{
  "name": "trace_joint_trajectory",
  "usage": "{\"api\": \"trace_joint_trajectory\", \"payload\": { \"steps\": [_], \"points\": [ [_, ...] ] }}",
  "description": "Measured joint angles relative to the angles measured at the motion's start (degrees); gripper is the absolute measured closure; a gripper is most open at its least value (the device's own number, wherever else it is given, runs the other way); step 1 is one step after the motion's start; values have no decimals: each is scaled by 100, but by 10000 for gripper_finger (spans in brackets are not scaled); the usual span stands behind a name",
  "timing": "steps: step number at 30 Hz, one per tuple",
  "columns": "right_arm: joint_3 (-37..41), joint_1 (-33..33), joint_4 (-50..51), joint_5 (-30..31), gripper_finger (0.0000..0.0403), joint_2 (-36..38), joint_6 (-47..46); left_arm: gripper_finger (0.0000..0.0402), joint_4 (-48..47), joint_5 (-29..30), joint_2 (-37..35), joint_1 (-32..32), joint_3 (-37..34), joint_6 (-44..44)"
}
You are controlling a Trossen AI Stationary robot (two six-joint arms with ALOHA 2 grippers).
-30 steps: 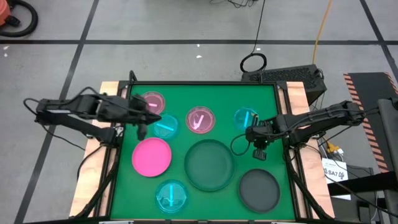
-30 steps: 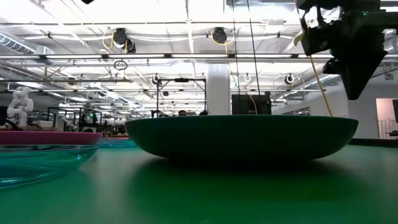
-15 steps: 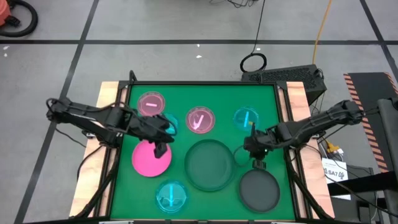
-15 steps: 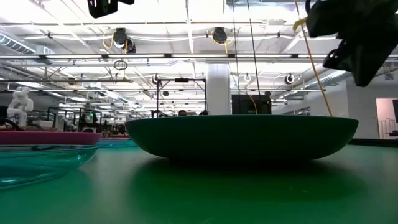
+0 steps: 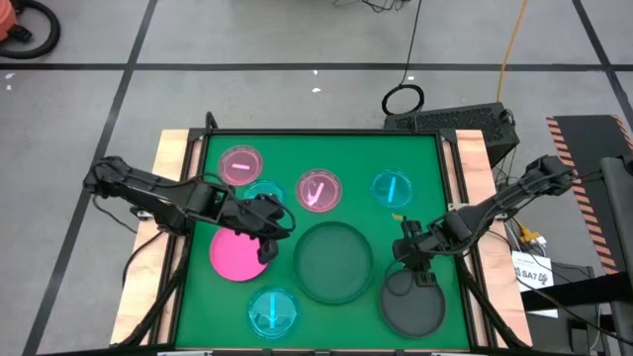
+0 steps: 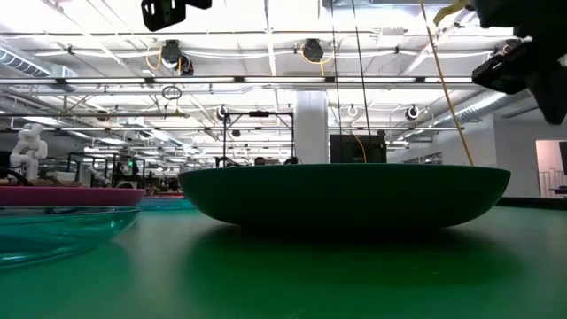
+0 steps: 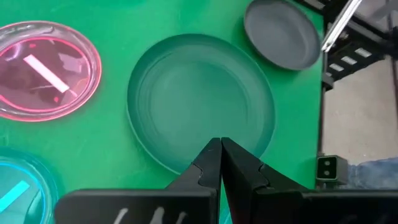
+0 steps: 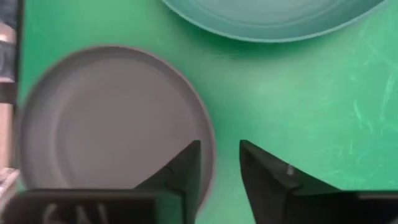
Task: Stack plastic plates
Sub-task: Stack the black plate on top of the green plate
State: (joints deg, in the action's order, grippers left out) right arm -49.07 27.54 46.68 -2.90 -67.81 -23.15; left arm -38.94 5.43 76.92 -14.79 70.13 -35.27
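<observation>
The right hand is just above the rim of the smaller dark grey plate. Its two fingers are open, with one finger over the plate's edge and the other over the bare green desk. So the rim lies right between the fingers. I think the next move is a small drop down and a squeeze on that rim. In the high view this plate sits at the near right corner of the desk, and the right hand is at its far edge.

A little farther on is the big dark green plate, in the middle of the desk. It is just beside the small one, to its left and a bit farther back. That is where the small plate may need to go.

The left hand is closed and holds nothing. It hangs over the hot pink plate, beside the big plate's left edge.

Farthest off are most of the small see-through plates: pink ones and blue ones along the back.
</observation>
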Motion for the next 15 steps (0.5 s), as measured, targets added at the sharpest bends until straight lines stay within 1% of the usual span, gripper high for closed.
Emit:
{"api": "trace_joint_trajectory", "payload": {
  "steps": [3, 6, 10, 15],
  "points": [
    [225, -3, -118, -7, 265, -95, 23, 385, 2, 4, 104, 0, 0, -6],
    [486, -3, -339, -11, 256, -172, -24, 385, 7, 12, 166, -25, 0, -130],
    [765, -3, -689, -15, 255, -267, -176, 385, 11, 13, 184, -64, 2, -251],
    [885, -3, -956, -33, 258, -435, -189, 385, 6, 15, 192, -124, 0, -268]
  ]
}}
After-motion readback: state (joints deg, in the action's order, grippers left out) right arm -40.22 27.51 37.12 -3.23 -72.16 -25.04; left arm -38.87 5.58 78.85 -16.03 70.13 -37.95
